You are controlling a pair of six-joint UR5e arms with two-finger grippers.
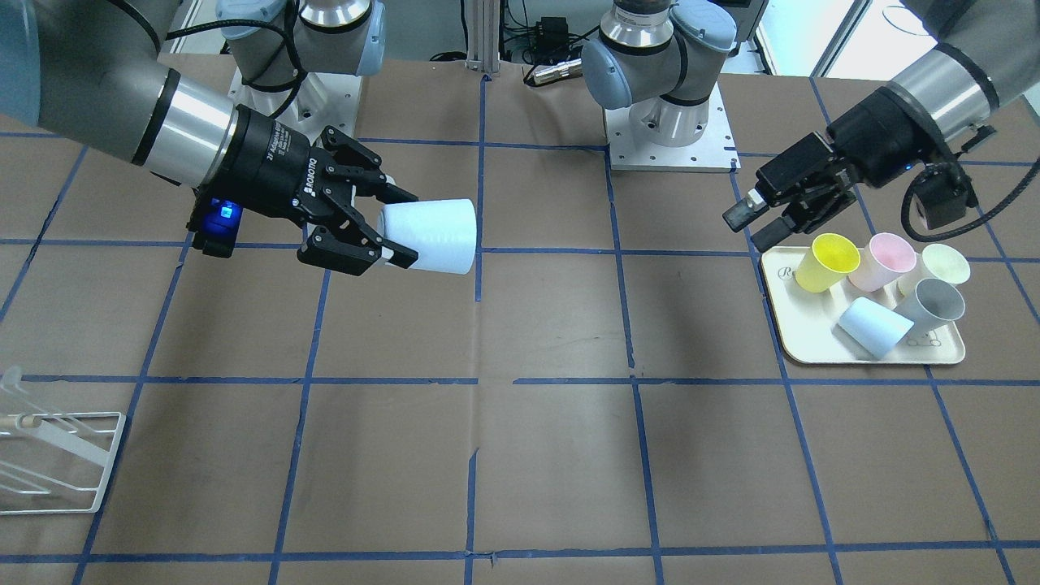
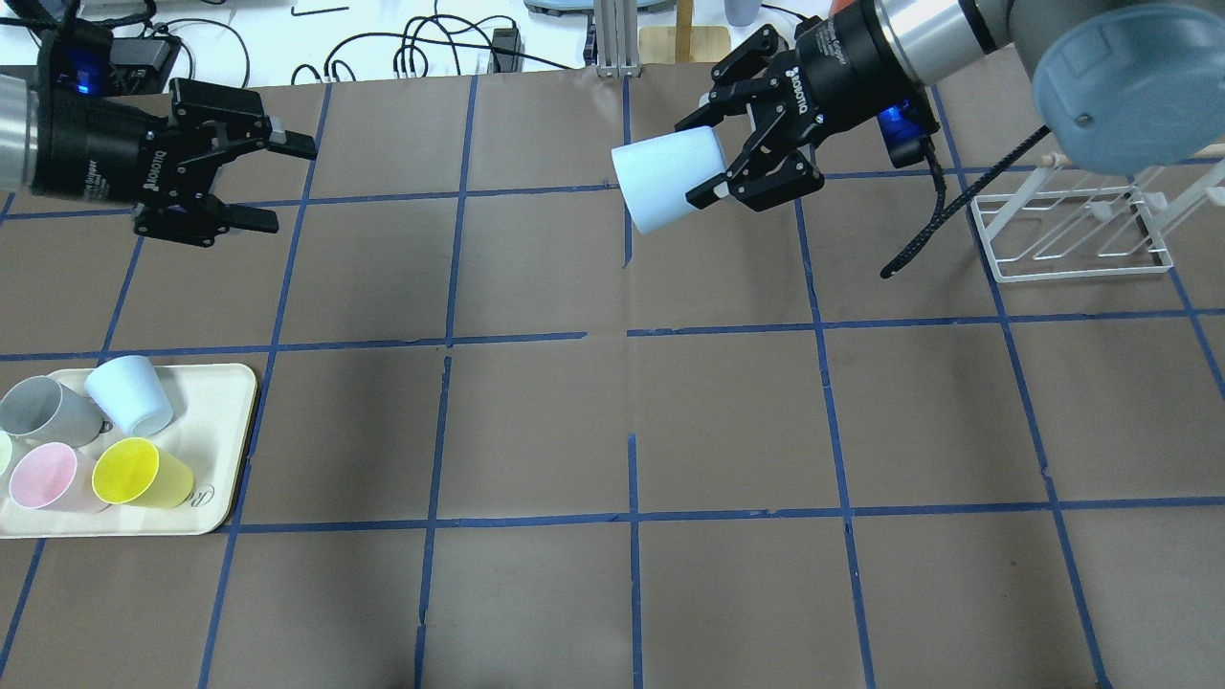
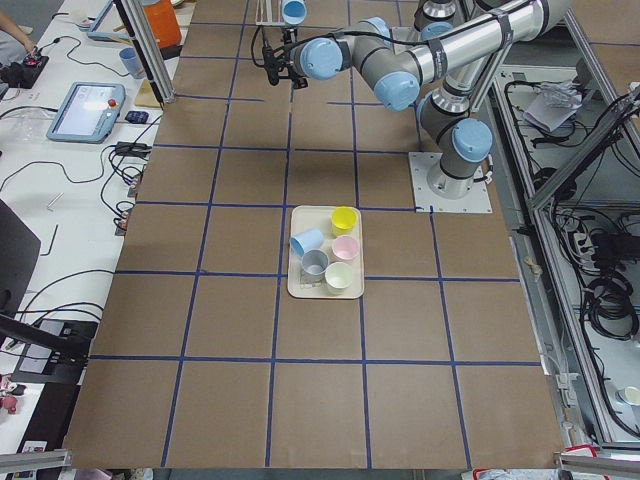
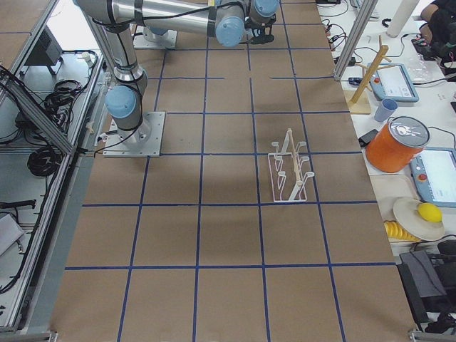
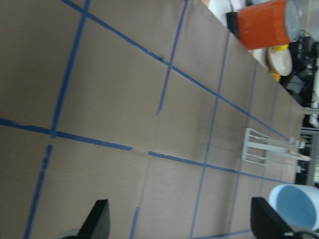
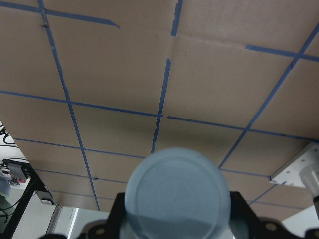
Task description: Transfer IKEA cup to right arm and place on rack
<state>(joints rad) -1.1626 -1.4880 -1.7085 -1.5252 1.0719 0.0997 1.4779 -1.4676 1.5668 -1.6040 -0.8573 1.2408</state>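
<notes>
My right gripper (image 2: 705, 163) is shut on the pale blue IKEA cup (image 2: 667, 179) and holds it on its side above the table, base toward the palm, also in the front view (image 1: 431, 236). The right wrist view shows the cup's base (image 6: 177, 191) between the fingers. My left gripper (image 2: 278, 184) is open and empty, well to the left of the cup; in the front view (image 1: 751, 227) it hangs just behind the tray. The white wire rack (image 2: 1072, 230) stands right of the right gripper, partly behind the arm. The left wrist view shows the held cup's mouth (image 5: 296, 206) and the rack (image 5: 264, 147).
A cream tray (image 2: 230, 450) at the table's left holds a second pale blue cup (image 2: 129, 392), a grey cup (image 2: 43, 410), a pink cup (image 2: 43, 476) and a yellow cup (image 2: 139, 474). A black braided cable (image 2: 919, 225) hangs by the right wrist. Blue tape lines grid the brown table.
</notes>
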